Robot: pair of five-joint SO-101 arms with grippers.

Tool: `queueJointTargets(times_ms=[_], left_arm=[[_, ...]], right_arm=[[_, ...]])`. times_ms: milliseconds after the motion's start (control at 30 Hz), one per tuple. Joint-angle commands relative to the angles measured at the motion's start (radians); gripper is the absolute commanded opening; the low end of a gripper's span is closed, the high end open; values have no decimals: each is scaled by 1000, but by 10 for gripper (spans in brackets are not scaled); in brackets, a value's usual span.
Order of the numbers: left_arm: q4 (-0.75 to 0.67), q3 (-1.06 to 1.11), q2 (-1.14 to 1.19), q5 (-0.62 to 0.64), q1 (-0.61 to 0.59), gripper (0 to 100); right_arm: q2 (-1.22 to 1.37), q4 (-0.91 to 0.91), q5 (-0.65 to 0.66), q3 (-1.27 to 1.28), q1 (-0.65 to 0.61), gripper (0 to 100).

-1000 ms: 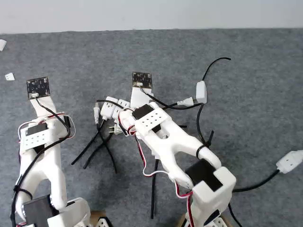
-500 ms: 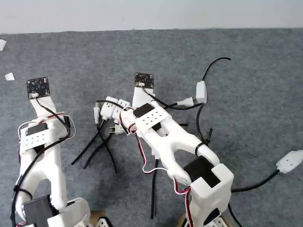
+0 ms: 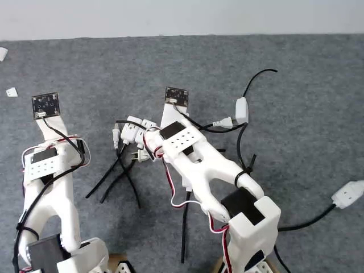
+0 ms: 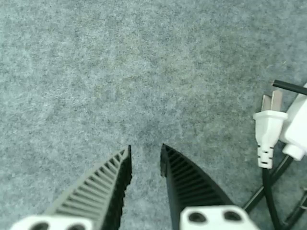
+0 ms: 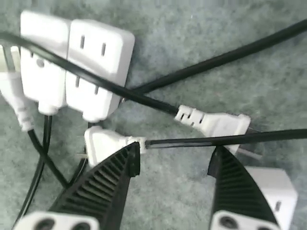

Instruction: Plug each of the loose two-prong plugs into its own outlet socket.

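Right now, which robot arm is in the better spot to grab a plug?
The right, probably. Its jaws stand open astride a black cord, with a white plug and outlet blocks close by. The left arm's jaws sit over bare carpet.

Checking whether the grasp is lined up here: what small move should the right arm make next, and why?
Probably shift the right gripper sideways so the white plug sits between its open fingers, ready to close. For now only the black cord leaving that plug runs between the fingers; the plug body lies at one fingertip, near the white outlet block.
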Motion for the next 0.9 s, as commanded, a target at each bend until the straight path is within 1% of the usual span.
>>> queueJointTargets(times_ms=[0,100,267,333,433,500,567,867], left_arm=[[-28,-7,-6,-11,8,98],[-28,-7,-6,-11,8,98],[-28,-7,-6,-11,8,98],[-28,-7,-6,-11,8,98],[-28,-7,-6,-11,8,98],[-28,-7,-6,-11,8,98],[-28,-7,-6,-11,8,98],[-28,-7,-6,-11,8,98]], right_arm=[[16,-41,-11,-60,48,242],[61,-36,-11,-98,61,242],[147,59,-11,-216,67,238],[177,88,-11,-256,68,194],[213,122,-11,-305,68,74],[228,134,12,-328,68,18],[234,134,49,-334,68,12],[231,134,60,-336,65,9]])
